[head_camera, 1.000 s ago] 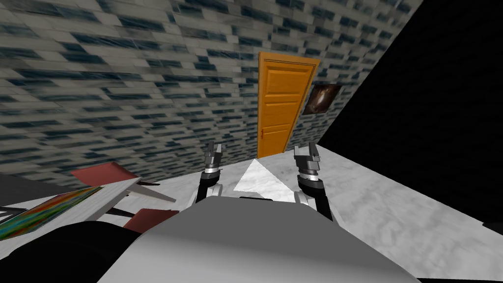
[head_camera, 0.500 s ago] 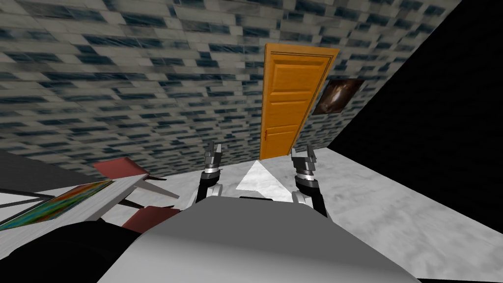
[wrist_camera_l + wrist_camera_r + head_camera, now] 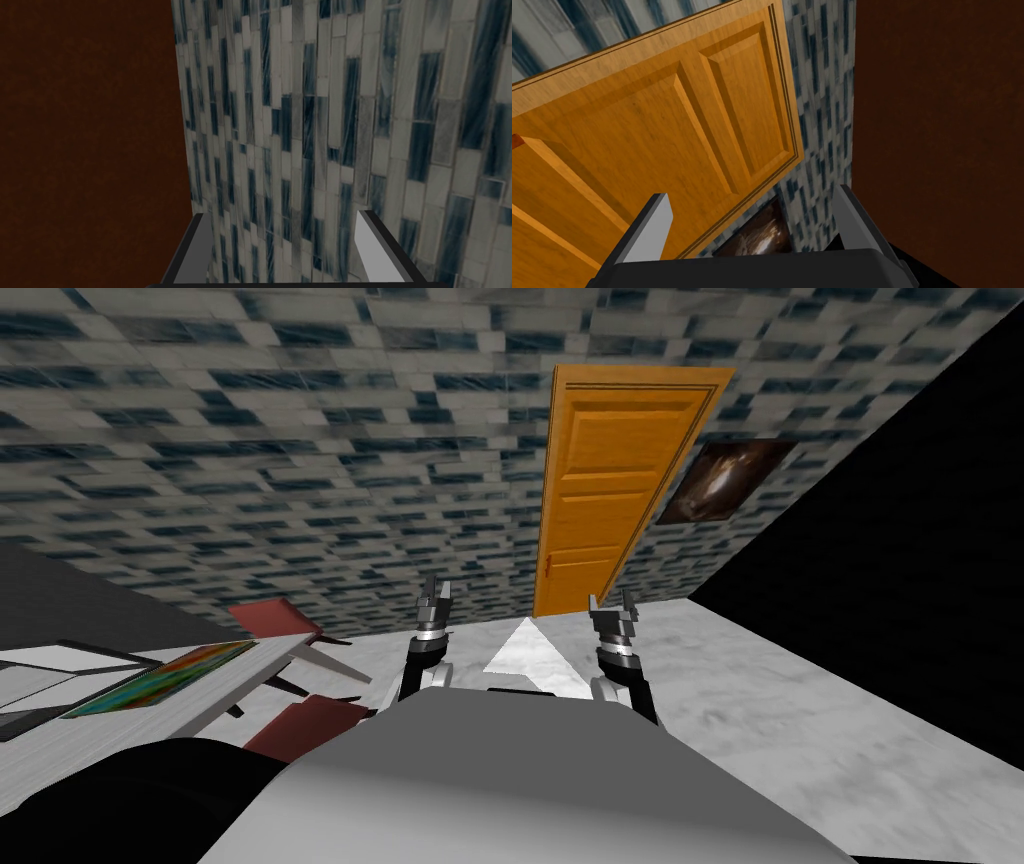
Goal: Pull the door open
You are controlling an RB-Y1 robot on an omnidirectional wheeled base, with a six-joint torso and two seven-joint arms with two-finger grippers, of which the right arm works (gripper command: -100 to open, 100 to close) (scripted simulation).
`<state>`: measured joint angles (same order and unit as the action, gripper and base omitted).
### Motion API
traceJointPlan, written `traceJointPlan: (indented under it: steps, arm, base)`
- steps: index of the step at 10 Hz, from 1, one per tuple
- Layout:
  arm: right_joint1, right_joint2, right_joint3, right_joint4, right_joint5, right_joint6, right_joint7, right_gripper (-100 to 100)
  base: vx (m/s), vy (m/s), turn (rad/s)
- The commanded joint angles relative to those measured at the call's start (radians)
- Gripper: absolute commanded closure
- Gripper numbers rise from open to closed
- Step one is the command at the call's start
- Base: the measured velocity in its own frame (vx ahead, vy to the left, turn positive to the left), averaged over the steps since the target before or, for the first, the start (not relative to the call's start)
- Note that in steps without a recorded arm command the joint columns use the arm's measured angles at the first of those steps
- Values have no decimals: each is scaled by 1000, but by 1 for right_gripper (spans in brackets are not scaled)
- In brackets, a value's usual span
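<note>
**Door well ahead, both tools wide and empty**

The orange door (image 3: 610, 488) looks closed in the tiled wall (image 3: 300, 468), well ahead of my right tool (image 3: 610, 606). That tool faces its panels with blades wide, which I judge is in readiness for the handle. My left tool (image 3: 436, 590), equally wide, faces bare wall alongside. A framed picture (image 3: 735, 478) hangs just beyond the door.

wood-grain door (image 3: 610, 478), tiled wall (image 3: 300, 458)

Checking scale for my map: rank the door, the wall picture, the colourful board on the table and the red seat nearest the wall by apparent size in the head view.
1. door
2. wall picture and colourful board: about alike, unranked; the board lies nearer, at a slant
3. red seat
</note>
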<state>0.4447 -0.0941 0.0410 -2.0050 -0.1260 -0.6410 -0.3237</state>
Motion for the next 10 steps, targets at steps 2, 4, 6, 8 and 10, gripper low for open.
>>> traceJointPlan:
  steps: [2, 4, 6, 8, 10]
  arm:
    - [-12, -7, 9, 51, -41, -17, -38, -100]
    - [-21, -13, 15, 90, -74, -28, -68, -100]
    - [-31, -18, 22, 129, -107, -38, -98, -100]
    - [-42, -23, 28, 170, -142, -49, -129, -100]
    - [-52, -29, 35, 211, -177, -60, -160, -100]
  base:
    - [99, -49, 133]
    - [82, -41, 158]
    - [89, -66, 145]
    - [84, -65, 139]
    - [77, -51, 163]
